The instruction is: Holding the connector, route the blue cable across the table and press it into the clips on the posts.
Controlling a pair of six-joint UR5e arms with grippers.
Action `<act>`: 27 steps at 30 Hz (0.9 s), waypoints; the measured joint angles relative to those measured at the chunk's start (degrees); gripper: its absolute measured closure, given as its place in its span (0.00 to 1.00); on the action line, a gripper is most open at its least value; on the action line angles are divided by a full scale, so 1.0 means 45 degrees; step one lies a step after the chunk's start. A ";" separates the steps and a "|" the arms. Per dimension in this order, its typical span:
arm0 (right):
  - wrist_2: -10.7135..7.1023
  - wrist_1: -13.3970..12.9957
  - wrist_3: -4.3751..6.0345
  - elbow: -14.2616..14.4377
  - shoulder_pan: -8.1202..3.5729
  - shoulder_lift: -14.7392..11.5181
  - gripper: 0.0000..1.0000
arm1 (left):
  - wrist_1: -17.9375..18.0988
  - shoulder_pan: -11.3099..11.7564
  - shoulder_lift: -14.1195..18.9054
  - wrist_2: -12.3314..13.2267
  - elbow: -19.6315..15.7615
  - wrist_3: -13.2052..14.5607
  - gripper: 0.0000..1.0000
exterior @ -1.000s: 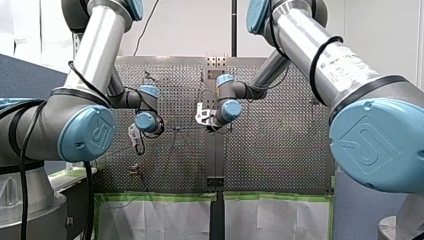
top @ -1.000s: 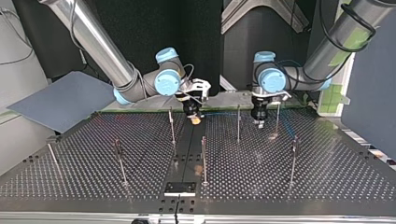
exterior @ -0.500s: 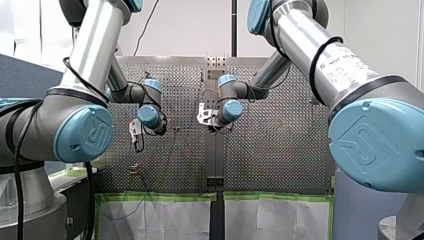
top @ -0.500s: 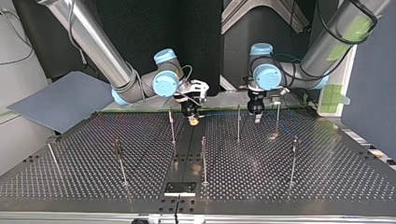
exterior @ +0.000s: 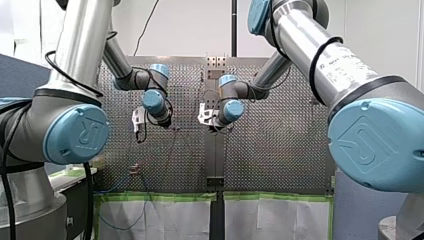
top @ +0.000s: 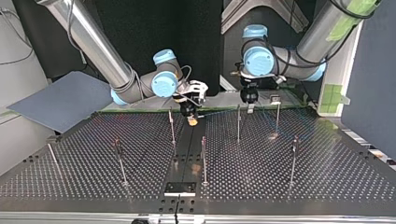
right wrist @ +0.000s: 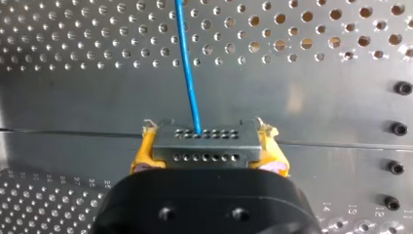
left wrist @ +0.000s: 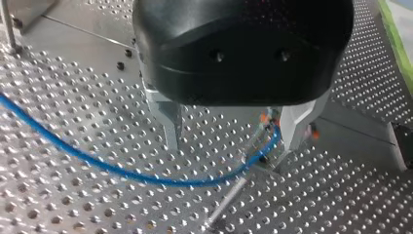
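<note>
Right hand (right wrist: 207, 153) on connector (right wrist: 204, 140); numerals 12–14 (right wrist: 353, 210)

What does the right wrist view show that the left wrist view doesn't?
Right wrist only: my right end effector is shut on the grey connector, with yellow pads on either side. The blue cable leaves the connector's upper row of holes. Left wrist only: my left end effector has its metal fingers apart, and the cable loops between them near a thin post. Both: the blue cable and the perforated table.
</note>
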 joint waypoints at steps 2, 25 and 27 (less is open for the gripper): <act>0.0000 0.0001 0.0002 -0.0001 0.0001 0.0000 1.00 | -0.0193 -0.0065 0.0189 -0.0137 -0.0015 0.0088 0.00; 0.0018 -0.0043 0.0043 -0.0047 -0.0157 0.0000 1.00 | 0.0400 -0.1076 -0.0665 0.0486 0.0501 0.0137 0.00; 0.0018 -0.0040 0.0044 -0.0048 -0.0167 0.0000 1.00 | 0.0503 -0.1131 -0.0903 0.0528 0.0641 0.0040 0.00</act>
